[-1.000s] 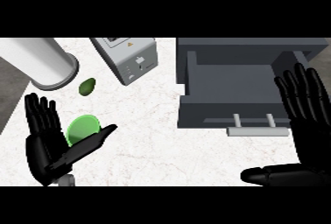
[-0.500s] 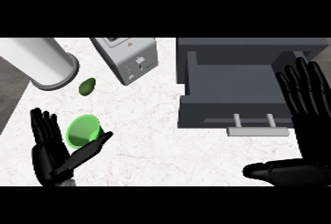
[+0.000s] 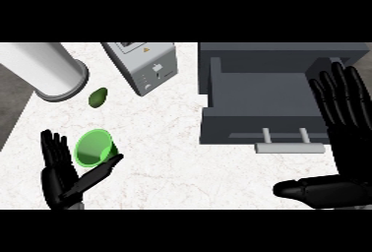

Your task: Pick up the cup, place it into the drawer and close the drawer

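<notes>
Left hand spread wide just beside the green cup on the desk, holding nothing. Right hand likewise wide, fingers straight, beside the open drawer.

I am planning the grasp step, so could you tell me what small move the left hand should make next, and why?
Probably curl the left hand round the green cup. Its fingers are straight, with the cup between fingers and thumb, not yet held. The drawer stands open, and the right hand is open beside it.
</notes>
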`<state>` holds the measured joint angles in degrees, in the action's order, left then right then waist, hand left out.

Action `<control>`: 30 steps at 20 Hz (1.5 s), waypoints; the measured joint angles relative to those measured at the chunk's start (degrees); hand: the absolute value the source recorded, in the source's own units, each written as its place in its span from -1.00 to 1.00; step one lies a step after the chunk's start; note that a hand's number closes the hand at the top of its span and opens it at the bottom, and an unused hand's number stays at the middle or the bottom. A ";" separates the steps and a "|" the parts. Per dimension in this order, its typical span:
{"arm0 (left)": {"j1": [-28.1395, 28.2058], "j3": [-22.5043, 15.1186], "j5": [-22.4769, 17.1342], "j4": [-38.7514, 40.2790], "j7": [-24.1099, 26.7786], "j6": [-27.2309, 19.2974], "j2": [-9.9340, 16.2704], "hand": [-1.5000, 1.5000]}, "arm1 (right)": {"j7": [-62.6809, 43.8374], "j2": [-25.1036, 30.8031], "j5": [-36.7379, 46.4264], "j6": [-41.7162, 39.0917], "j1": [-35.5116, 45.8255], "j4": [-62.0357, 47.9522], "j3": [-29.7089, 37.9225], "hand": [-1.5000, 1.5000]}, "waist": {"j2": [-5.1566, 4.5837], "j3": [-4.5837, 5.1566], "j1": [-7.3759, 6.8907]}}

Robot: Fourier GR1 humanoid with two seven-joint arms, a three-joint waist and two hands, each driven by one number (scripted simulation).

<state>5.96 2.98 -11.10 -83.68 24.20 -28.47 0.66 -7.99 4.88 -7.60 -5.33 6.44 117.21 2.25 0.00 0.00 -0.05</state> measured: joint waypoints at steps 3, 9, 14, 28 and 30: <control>-1.99 2.46 -1.70 4.78 2.51 2.07 0.33 -1.00 | 0.65 0.24 -0.19 -0.61 -0.21 -0.23 0.41 -1.00 | 0.00 0.02 0.04; -1.45 4.13 -4.73 10.20 9.05 4.06 -0.18 -1.00 | -0.02 0.07 -0.64 -1.05 -0.60 0.50 0.28 -1.00 | 0.02 0.00 0.01; -5.56 7.10 -6.74 19.24 14.44 5.54 0.05 -1.00 | -3.05 -0.09 -0.52 -0.69 -1.68 4.16 -0.73 -1.00 | 0.00 0.01 0.14; -11.54 10.26 -8.69 33.85 22.42 10.98 1.60 -1.00 | -1.10 0.32 -1.66 -2.30 -0.50 1.24 1.02 -1.00 | 0.00 0.01 0.12; -13.24 11.15 -9.35 37.11 24.06 12.66 2.30 -1.00 | -1.52 0.36 -1.72 -2.00 0.30 1.02 1.24 -1.00 | -0.01 0.00 0.14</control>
<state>-7.28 14.13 -20.45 -46.57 48.26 -15.81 2.95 -9.51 5.24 -9.32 -7.32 6.74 118.23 3.49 -0.01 0.01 0.09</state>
